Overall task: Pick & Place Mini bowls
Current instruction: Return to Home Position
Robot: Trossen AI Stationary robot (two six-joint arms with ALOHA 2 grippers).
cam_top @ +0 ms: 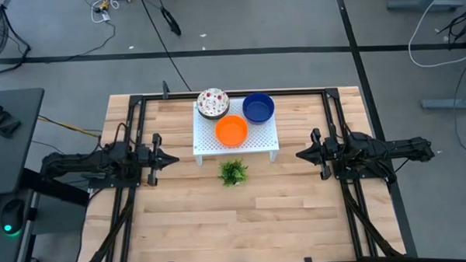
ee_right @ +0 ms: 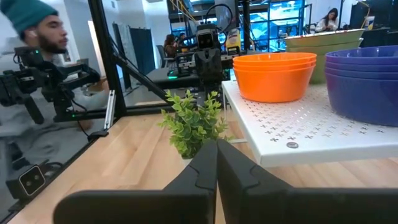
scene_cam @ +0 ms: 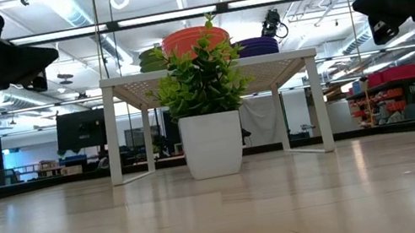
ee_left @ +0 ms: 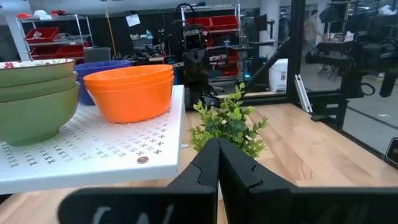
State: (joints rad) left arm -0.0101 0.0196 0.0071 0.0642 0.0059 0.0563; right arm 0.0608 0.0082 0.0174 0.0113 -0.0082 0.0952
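Note:
The mini bowls stand in three stacks on top of a white perforated rack (cam_top: 235,146). There is a white speckled stack (cam_top: 212,103) with green outer walls (ee_left: 31,93), a blue stack (cam_top: 258,107) and an orange stack (cam_top: 231,130). My left gripper (cam_top: 176,158) hovers left of the rack, above the table and pointing sideways, shut and holding nothing (ee_left: 217,144). My right gripper (cam_top: 298,154) mirrors it on the rack's right side, also shut and holding nothing (ee_right: 216,144). In the low view the stacks show above the rack top, partly behind the plant.
A small green leafy plant (cam_top: 233,172) in a white pot (scene_cam: 212,144) stands on the table just in front of the rack, between the two grippers. Bare wooden table (cam_top: 236,224) lies toward the near edge. A person (ee_right: 37,37) sits beyond the table.

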